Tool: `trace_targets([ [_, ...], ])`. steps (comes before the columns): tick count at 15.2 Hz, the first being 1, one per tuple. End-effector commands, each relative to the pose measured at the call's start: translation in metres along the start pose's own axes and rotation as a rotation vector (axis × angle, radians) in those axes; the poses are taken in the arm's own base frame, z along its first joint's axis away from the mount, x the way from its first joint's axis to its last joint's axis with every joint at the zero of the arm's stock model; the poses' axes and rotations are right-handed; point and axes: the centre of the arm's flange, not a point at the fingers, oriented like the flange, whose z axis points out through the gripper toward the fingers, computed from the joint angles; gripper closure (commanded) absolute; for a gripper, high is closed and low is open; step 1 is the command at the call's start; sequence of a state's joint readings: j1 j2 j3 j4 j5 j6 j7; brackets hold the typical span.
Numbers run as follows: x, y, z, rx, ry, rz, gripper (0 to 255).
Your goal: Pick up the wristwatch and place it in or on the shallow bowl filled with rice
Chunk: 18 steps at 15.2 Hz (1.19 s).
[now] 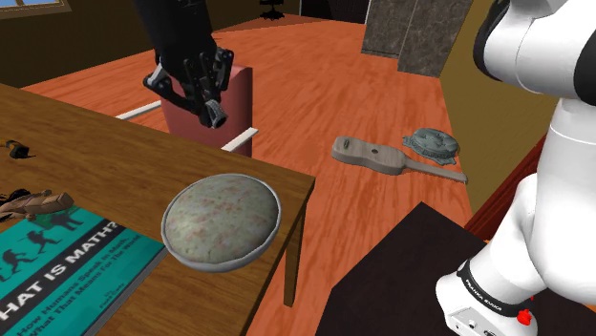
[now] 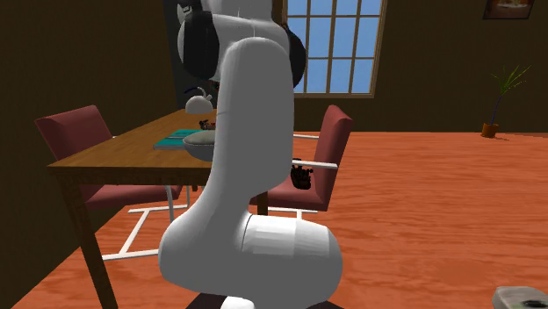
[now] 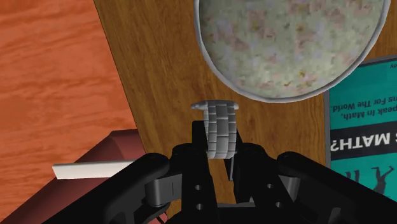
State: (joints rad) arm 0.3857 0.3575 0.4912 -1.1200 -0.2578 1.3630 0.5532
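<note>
Teal and flat, a rectangular book (image 1: 57, 262) lies at the shoulder view's left on the brown wooden table (image 1: 115, 153). Further right, the all-black gripper (image 1: 214, 115) hangs above the tabletop, in front of a dull red chair (image 1: 244, 91). In the wrist view its fingers (image 3: 198, 146) are closed narrowly on a grey metal-link wristwatch (image 3: 221, 127), which is held off the table just short of the rim of the shallow grey bowl of speckled rice (image 1: 278, 212). Farther right, a tan ukulele-shaped instrument (image 1: 396, 159) lies on the orange wooden floor (image 1: 315, 105).
</note>
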Motion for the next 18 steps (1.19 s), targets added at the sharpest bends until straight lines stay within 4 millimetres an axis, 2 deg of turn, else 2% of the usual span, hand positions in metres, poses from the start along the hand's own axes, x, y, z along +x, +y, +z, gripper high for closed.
trace_targets([
  [1,-0.021,-0.015,0.001,-0.001,0.000,0.002,255],
  [7,-0.082,-0.068,-0.003,-0.001,0.000,0.002,255],
  [18,-0.081,-0.075,0.055,-0.001,0.000,0.002,255],
])
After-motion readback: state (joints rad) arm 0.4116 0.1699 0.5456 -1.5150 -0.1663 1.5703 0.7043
